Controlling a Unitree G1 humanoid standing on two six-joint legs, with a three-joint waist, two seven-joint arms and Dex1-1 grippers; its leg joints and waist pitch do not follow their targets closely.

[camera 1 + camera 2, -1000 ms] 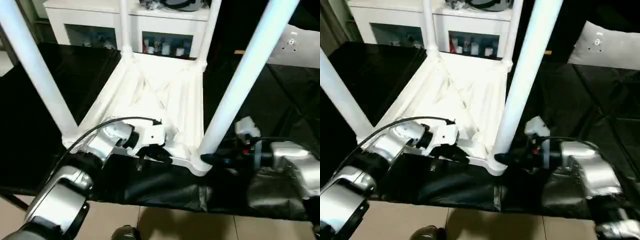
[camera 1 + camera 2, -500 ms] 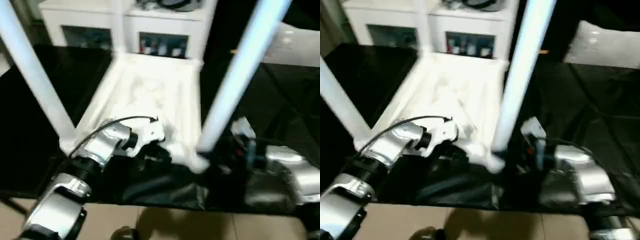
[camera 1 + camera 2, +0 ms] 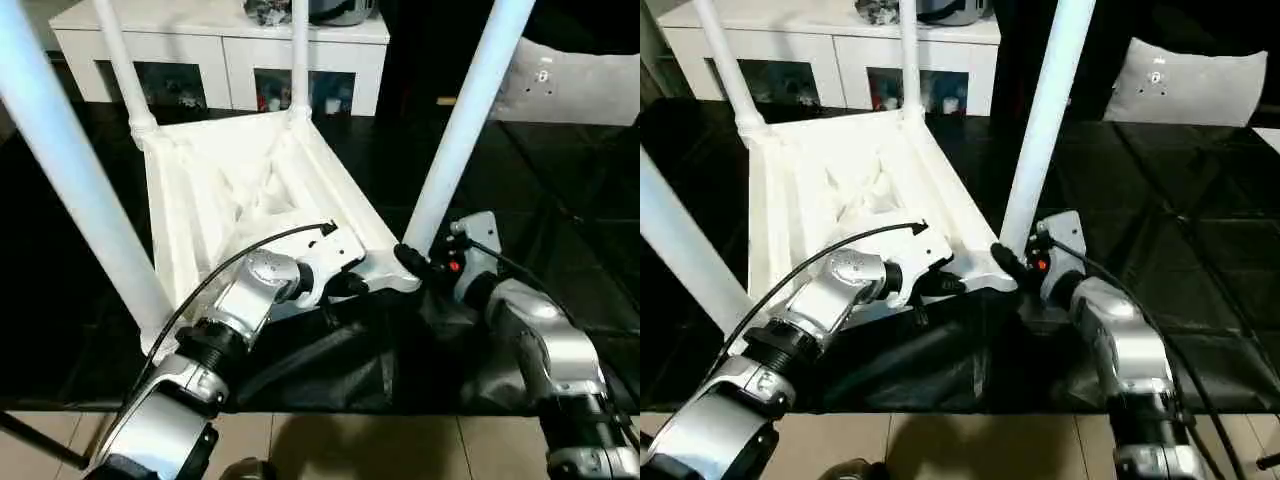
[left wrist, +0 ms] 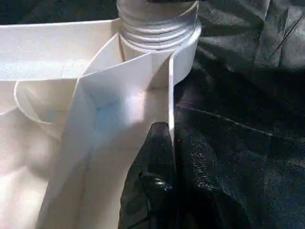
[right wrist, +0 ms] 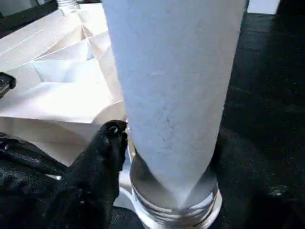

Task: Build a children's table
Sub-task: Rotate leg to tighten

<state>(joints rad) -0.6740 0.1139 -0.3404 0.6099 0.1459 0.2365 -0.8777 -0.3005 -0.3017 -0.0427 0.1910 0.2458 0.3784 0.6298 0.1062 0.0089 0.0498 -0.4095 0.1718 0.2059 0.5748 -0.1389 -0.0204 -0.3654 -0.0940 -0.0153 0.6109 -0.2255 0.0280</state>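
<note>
Nearest us, our left gripper is pinched shut on the front rim of the children's table, while our right gripper straddles the base of the near right leg, grip uncertain. The upturned top has swung round on the black table since a second ago. All four legs stand seated, so assembly looks nearly done.

The upturned kids' table takes up the middle of the black table, its four legs standing up like posts around it. Between the legs, above the ribbed underside, there is open room. The left tool blocks the near rim, and the right tool crowds the near right leg's base. Off to the right the black cover lies bare. A white cabinet closes the far side.
</note>
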